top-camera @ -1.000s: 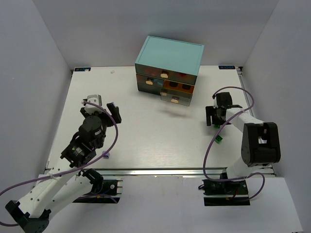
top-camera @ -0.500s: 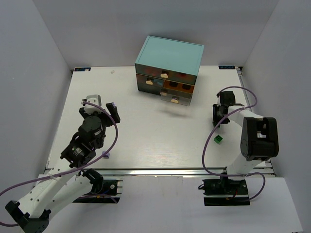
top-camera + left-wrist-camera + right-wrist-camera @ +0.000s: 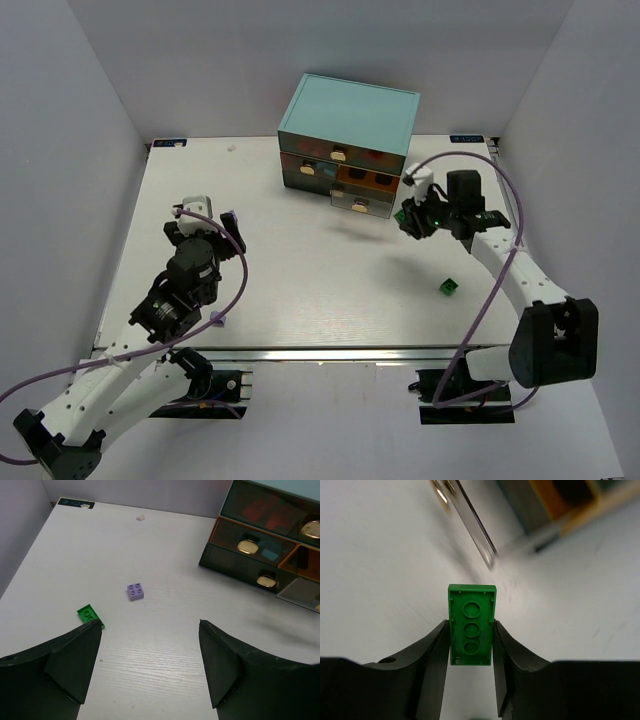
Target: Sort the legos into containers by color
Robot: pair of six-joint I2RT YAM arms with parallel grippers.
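Fingers of the right gripper (image 3: 471, 640) pinch a flat green lego (image 3: 472, 611) by its long sides, above the table just right of the pulled-out drawer (image 3: 362, 203) at the near right of the light-teal cabinet (image 3: 350, 115). A smaller green lego (image 3: 448, 287) lies nearer on the table. The left gripper (image 3: 150, 625) hangs wide open and empty at the left, with a lavender lego (image 3: 135, 591) and a green brick (image 3: 90, 615) lying just beyond it

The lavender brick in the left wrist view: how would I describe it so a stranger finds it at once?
Start at the dark-fronted drawers at upper right, then look left across the white table. The lavender brick lies flat there. It is square with four studs; its only neighbour, a green brick, sits nearer the camera.
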